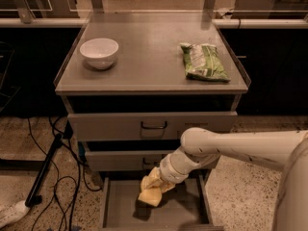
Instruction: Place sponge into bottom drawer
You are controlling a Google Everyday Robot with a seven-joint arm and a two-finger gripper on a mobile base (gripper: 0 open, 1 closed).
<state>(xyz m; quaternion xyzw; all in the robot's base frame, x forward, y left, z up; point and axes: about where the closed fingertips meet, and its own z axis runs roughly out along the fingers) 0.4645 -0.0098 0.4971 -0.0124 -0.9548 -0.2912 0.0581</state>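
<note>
The bottom drawer (183, 211) is pulled open at the foot of the grey cabinet, and its flat floor shows. My gripper (154, 186) reaches down into the drawer from the right on the white arm. It is shut on the pale-yellow sponge (149, 198). The sponge hangs just above the left-middle of the drawer floor and casts a shadow beneath it.
Two upper drawers (154, 125) with dark handles are closed above. On the cabinet top sit a white bowl (99, 52) at the left and a green crinkly bag (204, 61) at the right. Black cables (57, 186) and a pole lie on the floor to the left.
</note>
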